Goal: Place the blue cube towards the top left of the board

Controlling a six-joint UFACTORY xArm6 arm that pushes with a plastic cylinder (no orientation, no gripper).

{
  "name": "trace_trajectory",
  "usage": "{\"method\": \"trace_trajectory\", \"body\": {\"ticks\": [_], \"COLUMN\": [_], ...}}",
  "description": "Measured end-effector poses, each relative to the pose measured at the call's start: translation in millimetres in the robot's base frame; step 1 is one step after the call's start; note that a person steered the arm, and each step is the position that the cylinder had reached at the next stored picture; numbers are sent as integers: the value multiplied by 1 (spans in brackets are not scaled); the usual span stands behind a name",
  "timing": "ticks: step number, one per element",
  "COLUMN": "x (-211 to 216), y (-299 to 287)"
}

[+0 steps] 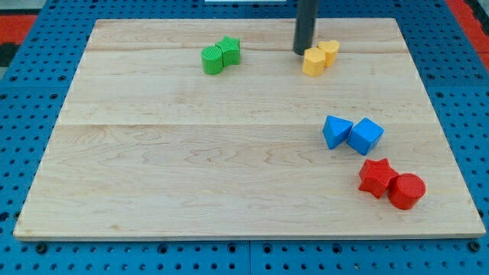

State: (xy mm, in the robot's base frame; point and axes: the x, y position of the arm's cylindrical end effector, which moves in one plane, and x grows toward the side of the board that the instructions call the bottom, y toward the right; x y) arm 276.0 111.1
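Note:
The blue cube [366, 136] sits right of the board's middle, touching a blue triangular block [336, 131] on its left. My rod comes down from the view's top and my tip [301, 52] rests on the board near the top edge, just left of two yellow blocks [319, 58]. The tip is well above the blue cube in the view, with bare wood between them.
Two green blocks [220, 55] lie together at the upper left of centre. A red star-shaped block [377, 177] and a red cylinder [406, 191] touch at the lower right. The wooden board [191, 153] lies on a blue pegboard.

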Motion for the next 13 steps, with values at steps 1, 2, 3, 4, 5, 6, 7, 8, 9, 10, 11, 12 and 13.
{"method": "trace_trajectory", "body": {"ticks": [1, 2, 3, 4, 5, 6, 7, 8, 9, 10, 11, 12, 13], "x": [0, 7, 42, 70, 98, 107, 146, 179, 198, 207, 206, 196, 199], "y": [-59, -110, -127, -89, -17, 93, 154, 125, 91, 75, 2, -49, -26]}}
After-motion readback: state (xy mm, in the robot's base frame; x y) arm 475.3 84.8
